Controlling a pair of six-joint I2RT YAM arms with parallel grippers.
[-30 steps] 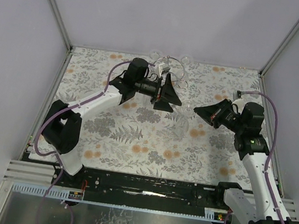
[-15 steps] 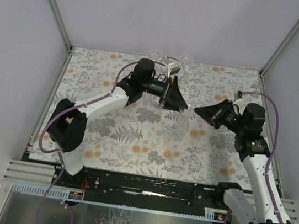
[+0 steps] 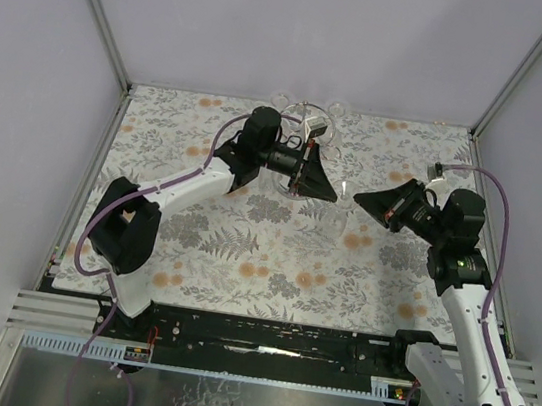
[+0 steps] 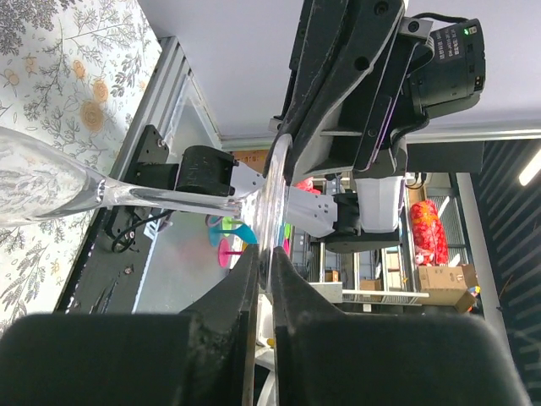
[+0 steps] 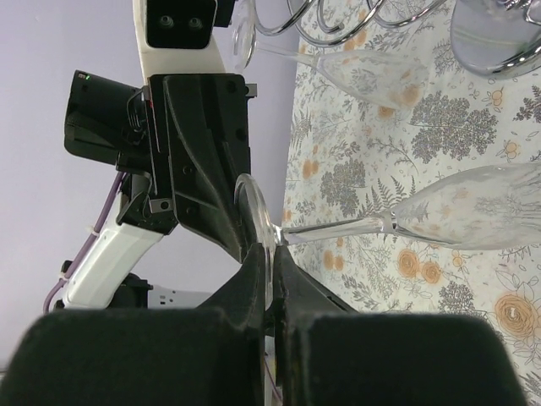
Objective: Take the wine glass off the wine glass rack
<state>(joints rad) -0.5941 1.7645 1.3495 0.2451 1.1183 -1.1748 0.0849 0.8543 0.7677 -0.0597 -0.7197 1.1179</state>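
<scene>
The wine glass [image 5: 473, 207] hangs upside down over the table, held by its round foot [image 5: 254, 211] from both sides. My right gripper [image 5: 269, 254] is shut on the near rim of the foot. Coming from the opposite side, my left gripper [image 4: 265, 258] is shut on the same foot [image 4: 275, 199], with stem and bowl [image 4: 42, 182] pointing down to the table. In the top view the two grippers, left [image 3: 331, 193] and right [image 3: 358, 195], meet tip to tip in front of the wine glass rack [image 3: 306, 117].
The rack's chrome wire loops [image 5: 338, 21] and mirrored base [image 5: 499, 38] stand just behind. Another clear glass [image 5: 338, 63] hangs from the loops. The floral table cloth [image 3: 244, 250] lies between the white side walls.
My left gripper swung right to the glass foot and went from open to shut on it. The right gripper kept its grip and stayed about in place.
</scene>
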